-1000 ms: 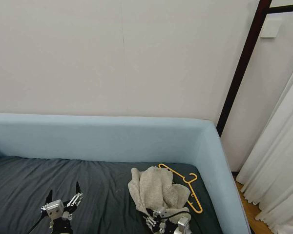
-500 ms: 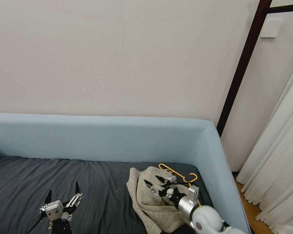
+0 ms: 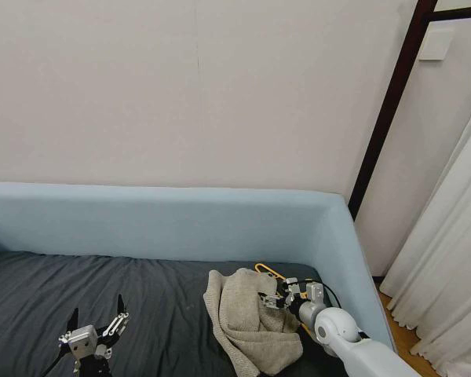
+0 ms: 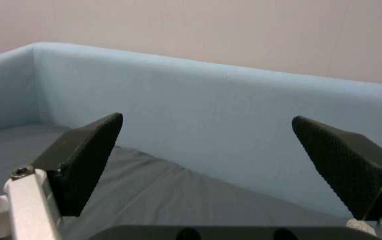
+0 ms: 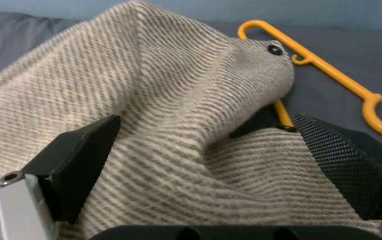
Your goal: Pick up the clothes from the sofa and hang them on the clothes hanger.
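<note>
A beige knitted garment (image 3: 247, 318) lies crumpled on the dark seat of the light blue sofa (image 3: 180, 224). An orange hanger (image 3: 276, 275) lies flat behind it, partly under the cloth. My right gripper (image 3: 268, 301) is open at the garment's right side, low over the seat. In the right wrist view the garment (image 5: 144, 100) rises just ahead of the open right gripper (image 5: 206, 122), with the hanger (image 5: 331, 70) beyond. My left gripper (image 3: 94, 328) is open over bare seat at the front left; its wrist view has the left gripper (image 4: 206, 121) facing the backrest (image 4: 211, 115).
The sofa's right armrest (image 3: 337, 259) stands close beside my right arm. A dark door frame (image 3: 385, 118), white curtains (image 3: 447, 290) and a strip of wooden floor (image 3: 400, 339) lie further right. A plain wall backs the sofa. Dark seat stretches free to the left.
My right arm has swung from the garment's front edge round to its right side, toward the hanger. The garment has slumped flatter. The left gripper has barely moved.
</note>
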Tool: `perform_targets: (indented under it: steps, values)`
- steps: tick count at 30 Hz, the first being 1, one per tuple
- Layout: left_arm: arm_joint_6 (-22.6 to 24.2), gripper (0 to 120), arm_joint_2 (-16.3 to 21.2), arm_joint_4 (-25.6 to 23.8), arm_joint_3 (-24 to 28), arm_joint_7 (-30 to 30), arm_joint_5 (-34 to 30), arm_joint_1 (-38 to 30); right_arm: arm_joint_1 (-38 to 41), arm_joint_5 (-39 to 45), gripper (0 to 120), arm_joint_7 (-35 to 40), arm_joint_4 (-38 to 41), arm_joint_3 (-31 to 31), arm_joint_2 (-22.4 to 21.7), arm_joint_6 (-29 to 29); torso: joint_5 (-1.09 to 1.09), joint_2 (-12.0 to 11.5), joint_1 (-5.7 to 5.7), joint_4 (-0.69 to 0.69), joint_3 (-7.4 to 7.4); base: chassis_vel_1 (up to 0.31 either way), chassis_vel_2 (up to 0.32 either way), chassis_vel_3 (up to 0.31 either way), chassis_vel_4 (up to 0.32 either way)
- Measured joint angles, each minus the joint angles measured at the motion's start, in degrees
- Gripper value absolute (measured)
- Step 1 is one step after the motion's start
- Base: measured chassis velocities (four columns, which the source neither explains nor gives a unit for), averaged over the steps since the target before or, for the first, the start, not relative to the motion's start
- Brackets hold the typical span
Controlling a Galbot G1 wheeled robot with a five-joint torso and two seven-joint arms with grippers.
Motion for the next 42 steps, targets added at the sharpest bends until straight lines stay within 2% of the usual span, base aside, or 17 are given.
perform_targets:
  steps: [3, 7, 8, 13, 15, 16, 17, 30, 38, 42]
  values:
    - [0.0, 100, -0.2, 0.0, 0.1, 0.0, 0.2, 0.0, -0.1, -0.8, 98, -0.6, -0.7, 0.3, 0.2, -0.2, 0.0, 0.0, 0.0, 0.0, 0.0, 0.0, 0.0, 0.0, 0.0]
    - [-0.1, 100, -0.5, 0.0, 0.3, 0.0, 0.4, 0.0, -1.0, -2.0, 82, -3.6, -0.6, 1.0, 0.0, -0.6, 0.0, 0.0, 0.0, 0.0, 0.0, 0.0, 0.0, 0.0, 0.0]
    - [-0.1, 100, -0.5, 0.0, 0.3, 0.0, 0.4, 0.0, -1.0, -2.0, 82, -3.6, -0.6, 1.0, 0.0, -0.6, 0.0, 0.0, 0.0, 0.0, 0.0, 0.0, 0.0, 0.0, 0.0]
    - [-0.2, 100, -0.5, 0.0, 0.5, 0.0, 0.4, -0.1, -2.2, -3.9, 59, -5.2, -0.1, 1.2, -0.3, -0.8, 0.0, 0.0, 0.0, 0.0, -0.01, 0.0, 0.0, 0.0, 0.0]
    - [-0.2, 100, -0.5, 0.0, 0.5, 0.0, 0.4, -0.1, -2.2, -4.0, 57, -5.2, 0.0, 1.2, -0.3, -0.8, 0.0, 0.0, 0.0, 0.0, -0.01, 0.0, 0.0, 0.0, 0.0]
    - [-0.3, 100, -0.4, 0.2, 0.6, 0.0, 0.4, -0.2, -2.7, -4.8, 49, -5.5, 0.1, 1.4, -0.2, -0.7, 0.0, 0.0, 0.0, 0.0, -0.01, 0.0, 0.0, 0.0, 0.0]
    - [-0.3, 100, -0.3, 0.3, 0.6, -0.1, 0.4, -0.3, -2.9, -4.9, 46, -5.5, 0.1, 1.5, -0.2, -0.5, 0.0, 0.0, 0.0, 0.0, -0.01, 0.0, 0.0, 0.0, 0.0]
    - [-0.4, 100, 0.8, 0.9, 0.6, -0.2, -0.3, -0.9, -4.2, -2.9, 0, -4.7, 3.5, 2.5, -1.1, 4.8, 0.0, 0.0, 0.0, 0.0, -0.01, 0.0, 0.0, 0.0, 0.0]
    - [-0.4, 100, 0.9, 1.1, 0.8, -0.3, -0.6, -1.3, -4.9, -1.3, 0, -9.0, 5.4, 4.2, -2.7, 7.7, 0.0, 0.0, 0.0, 0.0, 0.0, 0.0, 0.0, 0.0, 0.0]
    - [-0.4, 100, 0.9, 1.3, 1.1, -0.3, -0.6, -1.7, -4.1, 4.9, 0, -14.3, 10.3, 7.5, -4.2, 12.7, 0.01, 0.0, 0.0, 0.0, 0.0, 0.0, 0.0, 0.0, 0.0]
